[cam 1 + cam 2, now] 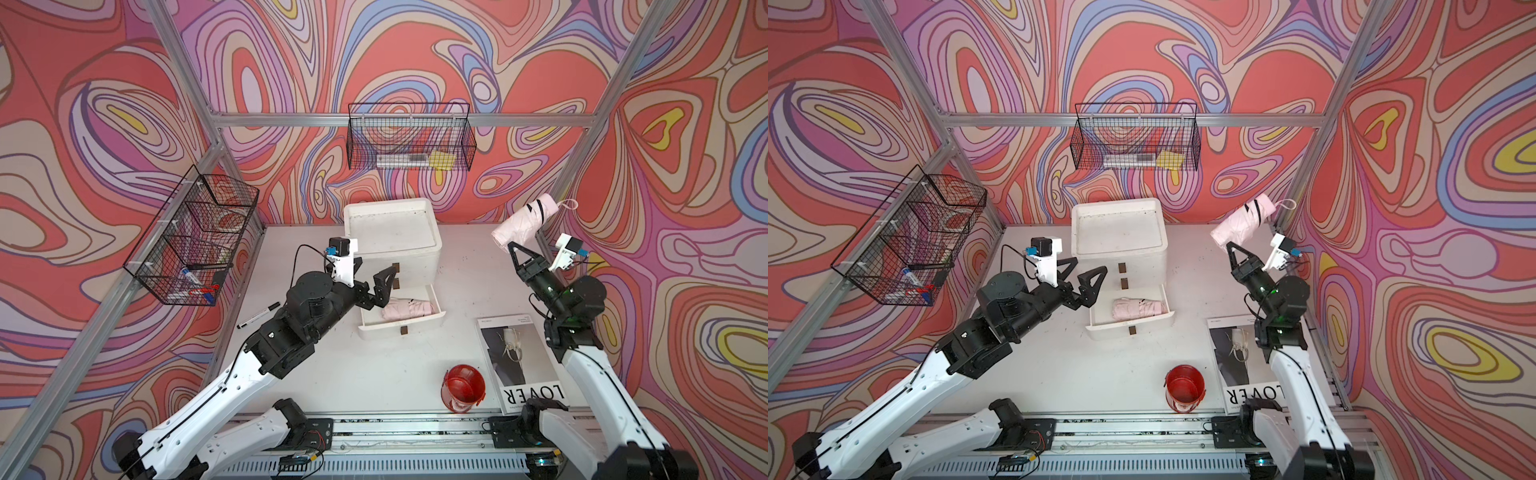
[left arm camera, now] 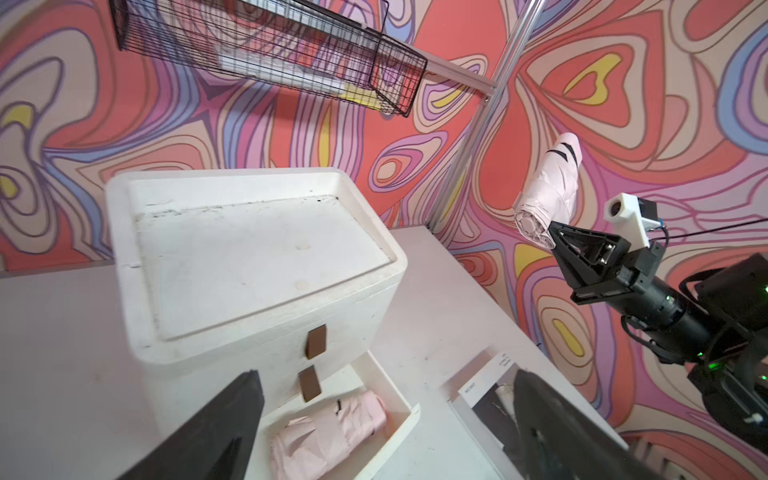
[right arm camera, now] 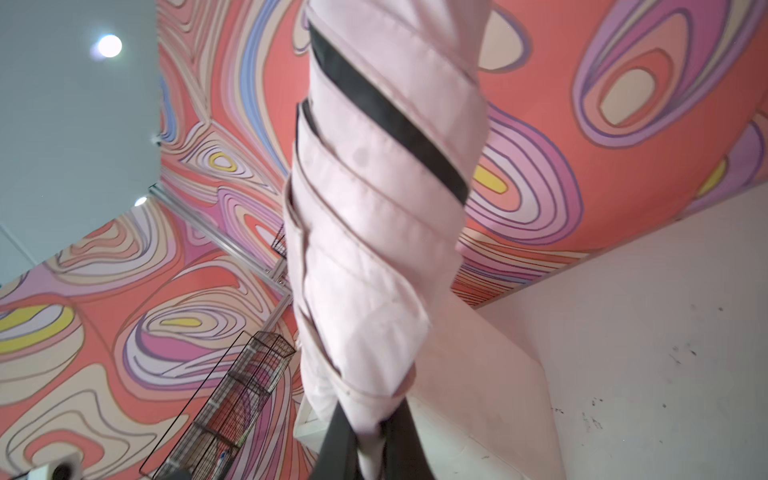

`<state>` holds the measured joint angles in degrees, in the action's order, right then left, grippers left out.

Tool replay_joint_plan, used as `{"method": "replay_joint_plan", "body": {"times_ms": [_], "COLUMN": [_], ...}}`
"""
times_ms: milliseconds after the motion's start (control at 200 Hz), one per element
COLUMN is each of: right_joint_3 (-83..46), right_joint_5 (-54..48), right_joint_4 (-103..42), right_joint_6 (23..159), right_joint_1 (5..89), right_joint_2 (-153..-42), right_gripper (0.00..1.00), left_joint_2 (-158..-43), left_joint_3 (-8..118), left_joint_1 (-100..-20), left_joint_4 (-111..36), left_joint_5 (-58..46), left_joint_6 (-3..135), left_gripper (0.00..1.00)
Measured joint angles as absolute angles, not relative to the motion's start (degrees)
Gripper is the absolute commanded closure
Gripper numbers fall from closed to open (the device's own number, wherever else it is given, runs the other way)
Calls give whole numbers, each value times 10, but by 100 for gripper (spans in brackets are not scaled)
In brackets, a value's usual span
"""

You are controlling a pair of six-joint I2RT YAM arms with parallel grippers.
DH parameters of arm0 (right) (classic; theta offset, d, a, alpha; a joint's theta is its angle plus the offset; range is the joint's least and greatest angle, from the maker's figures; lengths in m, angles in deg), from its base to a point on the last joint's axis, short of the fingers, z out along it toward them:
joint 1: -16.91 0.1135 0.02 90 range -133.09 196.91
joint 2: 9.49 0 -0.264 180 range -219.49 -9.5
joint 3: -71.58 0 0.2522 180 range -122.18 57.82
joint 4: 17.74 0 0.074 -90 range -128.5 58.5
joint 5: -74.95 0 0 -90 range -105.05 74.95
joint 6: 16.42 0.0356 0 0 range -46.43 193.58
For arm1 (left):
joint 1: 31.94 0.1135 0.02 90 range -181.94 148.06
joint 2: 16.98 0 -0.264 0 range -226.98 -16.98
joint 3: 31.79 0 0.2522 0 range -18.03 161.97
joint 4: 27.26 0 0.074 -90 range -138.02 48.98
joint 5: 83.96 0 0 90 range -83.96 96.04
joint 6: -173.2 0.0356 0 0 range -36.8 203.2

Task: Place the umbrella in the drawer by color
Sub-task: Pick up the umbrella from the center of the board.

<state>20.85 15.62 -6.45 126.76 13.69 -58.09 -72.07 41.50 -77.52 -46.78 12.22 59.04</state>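
Carrying, by the look of it: second umbrella aloft, delivery not yet done.

Centred toward the back of the white table [image 1: 332, 374], a white three-drawer cabinet [image 1: 390, 232]: bottom drawer [image 1: 401, 326] pulled out, upper two shut. High near the right rear corner post, well apart from the cabinet, a pink folded umbrella [image 1: 521, 224], tilted and pinched at its lower canopy end by the right gripper [image 1: 512, 249], jaws pressed nearly together on fabric. Lying inside the open drawer, a matching pink umbrella [image 1: 407, 309]. Raised by the drawer's left side, the left gripper [image 1: 1090, 266], jaws spread wide, holding nothing.

Next, probably: swinging the held umbrella leftward and handing it to the left gripper, to go beside the one inside the drawer. Likely a snug fit.

From the left wrist alone: the held umbrella's rolled end face, well clear of the table. From the right wrist alone: fabric bunched between the black fingers [image 3: 336, 440], no drawer in sight. In both top views only: the open drawer's brown pull tab [image 1: 404, 331] and the thin wrist loop [image 1: 570, 203].
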Motion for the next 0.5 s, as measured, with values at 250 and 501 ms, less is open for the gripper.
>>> {"method": "replay_joint_plan", "body": {"times_ms": [250,501], "right_joint_3": [162,195], "right_joint_5": [181,207], "right_joint_4": [-124,-128], "right_joint_6": [1234,1260], "right_joint_1": [219,242], "right_joint_2": [-510,-530], "right_gripper": [100,100], "left_joint_2": [-880,-936], "left_joint_3": [454,511], "left_joint_1": [-886,-927], "left_joint_4": [-330,-241], "left_joint_5": [90,64], "left_joint_6": [583,609], "left_gripper": [7,8]}}
